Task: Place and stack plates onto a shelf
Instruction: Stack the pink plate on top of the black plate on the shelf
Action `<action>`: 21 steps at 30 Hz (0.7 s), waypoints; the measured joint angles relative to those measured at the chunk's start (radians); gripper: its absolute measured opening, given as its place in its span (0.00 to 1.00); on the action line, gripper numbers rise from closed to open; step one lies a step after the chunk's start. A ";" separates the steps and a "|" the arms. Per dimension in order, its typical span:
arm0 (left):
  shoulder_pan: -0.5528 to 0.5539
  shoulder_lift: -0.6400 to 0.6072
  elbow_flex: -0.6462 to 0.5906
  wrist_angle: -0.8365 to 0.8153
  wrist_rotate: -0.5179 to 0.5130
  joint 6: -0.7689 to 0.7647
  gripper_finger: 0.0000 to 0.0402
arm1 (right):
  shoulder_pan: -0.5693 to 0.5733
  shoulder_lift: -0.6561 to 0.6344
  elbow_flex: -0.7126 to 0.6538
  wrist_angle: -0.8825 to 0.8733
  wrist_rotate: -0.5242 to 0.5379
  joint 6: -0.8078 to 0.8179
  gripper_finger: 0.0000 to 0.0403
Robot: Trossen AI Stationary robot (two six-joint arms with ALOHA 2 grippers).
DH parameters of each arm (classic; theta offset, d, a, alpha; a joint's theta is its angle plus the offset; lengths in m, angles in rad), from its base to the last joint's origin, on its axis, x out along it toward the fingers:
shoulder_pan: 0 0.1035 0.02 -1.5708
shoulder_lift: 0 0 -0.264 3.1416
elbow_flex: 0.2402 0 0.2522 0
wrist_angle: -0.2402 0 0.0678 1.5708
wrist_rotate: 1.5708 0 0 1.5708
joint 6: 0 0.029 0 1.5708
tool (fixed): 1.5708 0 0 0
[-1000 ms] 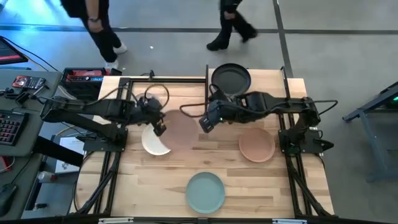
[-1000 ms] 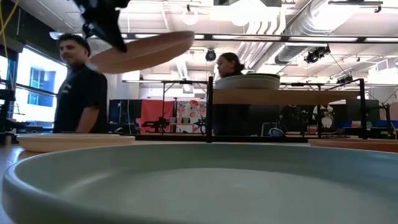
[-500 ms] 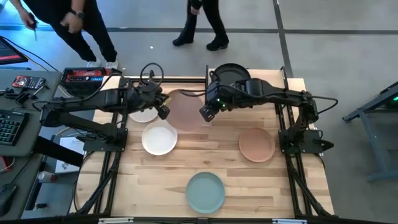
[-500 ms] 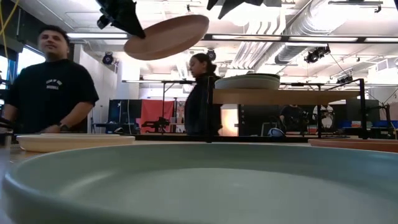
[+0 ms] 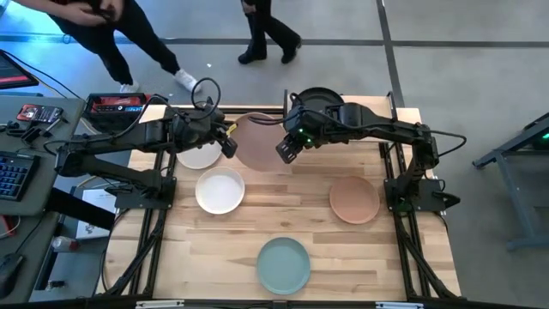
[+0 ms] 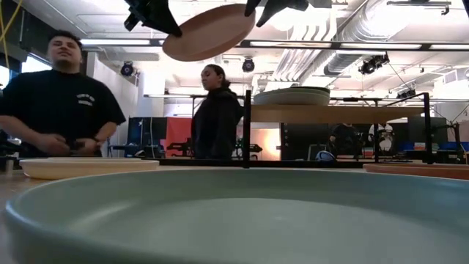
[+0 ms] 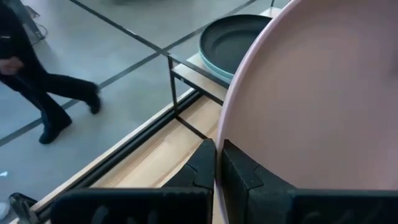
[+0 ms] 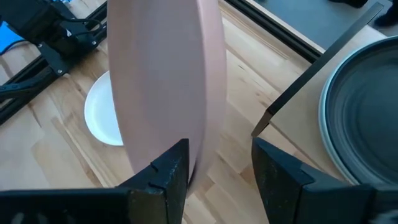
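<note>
A salmon-pink plate (image 5: pixel 257 144) hangs in the air, tilted, between my two grippers; the low view shows the pink plate (image 6: pixel 209 31) high above the table. My left gripper (image 5: pixel 228 146) is shut on its left rim. My right gripper (image 5: pixel 284 153) is open, and its fingers (image 8: pixel 168 174) stand on either side of the opposite rim. The shelf (image 6: pixel 337 114) stands at the far edge with a dark grey-green plate (image 5: pixel 319 105) lying flat on its board. My left gripper pinches the pink plate's rim (image 7: pixel 219 134) between its two fingers, coming level from the table's left side. The plate is lifted clear and tilted, and the rest of it reaches out past the fingertips. My right gripper straddles the plate's rim (image 8: pixel 200 149); whether a finger touches it, I cannot tell.
Two white plates (image 5: pixel 219 190) (image 5: pixel 199 157), a salmon plate (image 5: pixel 354 199) and a sage green plate (image 5: pixel 284 263) lie flat on the slatted tabletop. The shelf's black posts (image 7: pixel 174 93) stand near the held plate. Two people stand beyond the far edge.
My left gripper has carried the pink plate up and toward the far edge, uncovering the white plate that lay beneath it. My right gripper has moved toward the far edge without rising, staying at the plate's opposite rim.
</note>
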 joint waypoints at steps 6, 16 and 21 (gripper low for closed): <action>0.000 0.008 0.000 0.009 0.005 -0.011 0.00 | -0.008 0.000 0.000 0.002 0.000 -0.002 0.25; 0.000 0.028 -0.002 0.030 0.027 -0.036 0.00 | -0.010 0.012 0.001 -0.013 0.017 -0.018 0.03; -0.001 0.026 -0.002 0.037 0.031 -0.035 0.01 | -0.010 0.016 0.001 -0.031 0.019 -0.014 0.01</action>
